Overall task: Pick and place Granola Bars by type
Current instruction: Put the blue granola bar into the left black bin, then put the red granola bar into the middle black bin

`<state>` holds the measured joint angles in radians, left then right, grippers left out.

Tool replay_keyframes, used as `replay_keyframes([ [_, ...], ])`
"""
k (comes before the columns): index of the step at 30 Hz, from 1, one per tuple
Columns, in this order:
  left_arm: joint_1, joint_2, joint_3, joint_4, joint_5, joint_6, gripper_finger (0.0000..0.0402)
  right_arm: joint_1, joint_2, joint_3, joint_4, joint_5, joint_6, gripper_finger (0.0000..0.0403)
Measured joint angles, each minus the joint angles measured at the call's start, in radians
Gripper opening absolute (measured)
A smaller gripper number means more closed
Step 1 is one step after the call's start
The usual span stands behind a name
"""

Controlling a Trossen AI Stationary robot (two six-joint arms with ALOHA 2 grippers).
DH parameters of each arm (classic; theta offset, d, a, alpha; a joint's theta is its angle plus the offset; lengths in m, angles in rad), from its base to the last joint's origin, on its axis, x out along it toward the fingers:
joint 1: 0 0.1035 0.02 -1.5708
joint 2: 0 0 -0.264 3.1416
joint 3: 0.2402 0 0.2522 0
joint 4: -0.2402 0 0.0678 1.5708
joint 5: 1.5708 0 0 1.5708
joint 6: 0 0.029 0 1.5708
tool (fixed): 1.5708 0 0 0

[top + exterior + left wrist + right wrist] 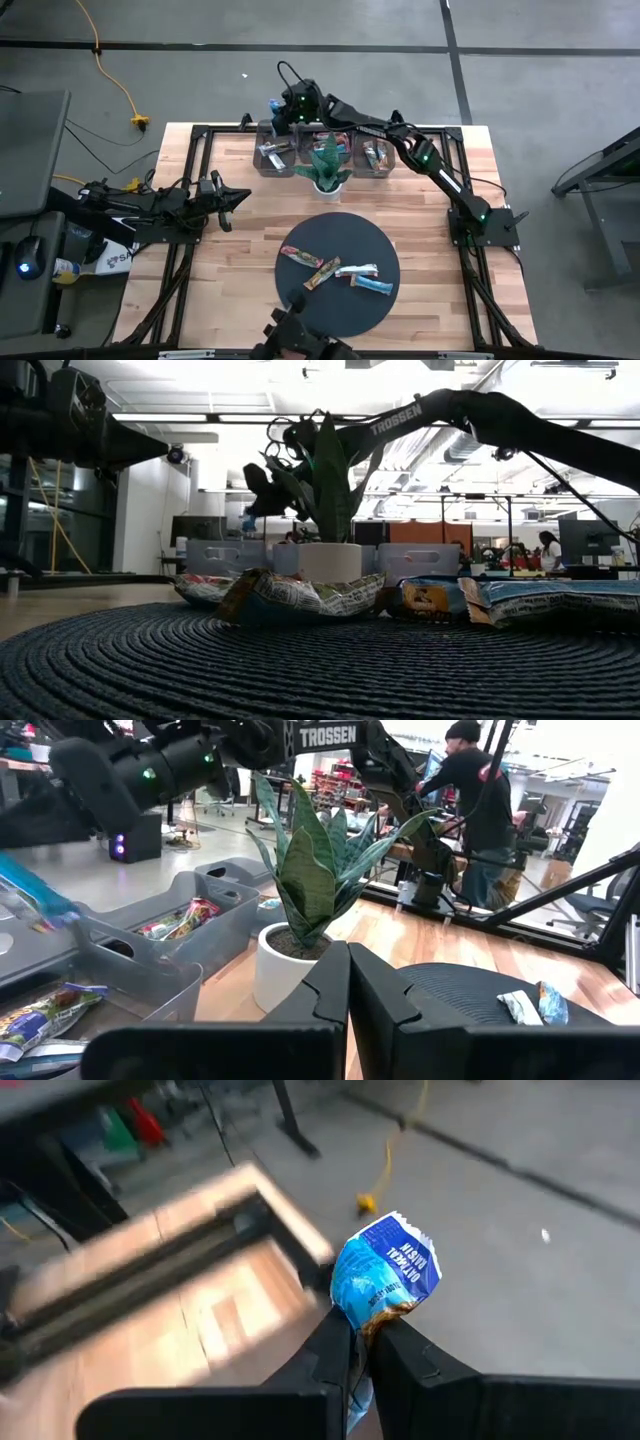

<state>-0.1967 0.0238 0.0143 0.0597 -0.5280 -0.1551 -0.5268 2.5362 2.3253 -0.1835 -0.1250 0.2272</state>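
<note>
Several granola bars lie flat on the round dark mat (pixel 337 300): a brown one (pixel 302 257), a green-and-orange one (pixel 322 273), a white one (pixel 356 270) and a blue one (pixel 372 286). More bars sit in grey bins (pixel 275 152) (pixel 376 155) along the far edge. My right gripper (pixel 276 106) is raised near the far side of the left bin, shut on a blue bar (pixel 388 1270). My left gripper (pixel 238 197) waits shut over the table's left side, touching nothing. My right gripper pinches the blue bar between its two fingers by one crumpled end (pixel 368 1318). The rest of the wrapper sticks out beyond the fingertips. The bar is lifted clear of the table and bins and shows in the low view as a small blue tip (pixel 248 520) under the gripper.
A spiky green plant in a white pot (pixel 327 168) stands between the bins and the mat, in front of the middle bin (pixel 330 135). Bare wood lies left and right of the mat. A person (pixel 480 790) stands in the room beyond the table.
</note>
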Motion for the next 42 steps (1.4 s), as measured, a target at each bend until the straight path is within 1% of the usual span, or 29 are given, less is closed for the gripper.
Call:
replay_keyframes([
  [3,0.000,0.000,0.000,0.000,0.000,0.000,0.0001,0.005,0.000,0.000,-0.106,0.010,-0.014,0.0014],
  [5,0.000,0.000,0.000,0.000,0.000,0.000,0.0001,0.009,0.000,-0.001,-0.146,0.010,-0.026,0.0014],
  [10,0.000,0.000,0.000,0.000,0.001,0.000,0.0001,0.015,0.000,0.000,-0.139,-0.010,-0.019,0.0014],
  [18,0.000,0.000,0.000,0.000,0.001,0.000,0.0001,0.036,0.000,0.000,-0.182,-0.010,-0.018,0.0015],
  [22,0.000,0.000,0.000,0.000,0.001,0.000,0.0001,0.045,0.000,0.000,-0.179,-0.010,-0.019,0.0025],
  [26,0.000,0.000,0.000,0.000,0.001,0.000,0.0001,0.046,0.000,0.000,-0.172,-0.009,-0.019,0.0049],
  [31,0.000,0.000,0.000,0.000,0.001,0.000,0.0001,0.046,0.000,0.000,-0.171,-0.010,-0.019,0.0094],
  [36,0.000,0.000,0.000,0.000,0.001,0.000,0.0001,0.046,-0.001,0.000,-0.168,-0.041,0.001,0.0140],
  [42,0.000,0.000,0.000,0.000,0.001,0.000,0.0001,0.046,-0.007,0.001,-0.134,-0.050,-0.002,0.0183],
])
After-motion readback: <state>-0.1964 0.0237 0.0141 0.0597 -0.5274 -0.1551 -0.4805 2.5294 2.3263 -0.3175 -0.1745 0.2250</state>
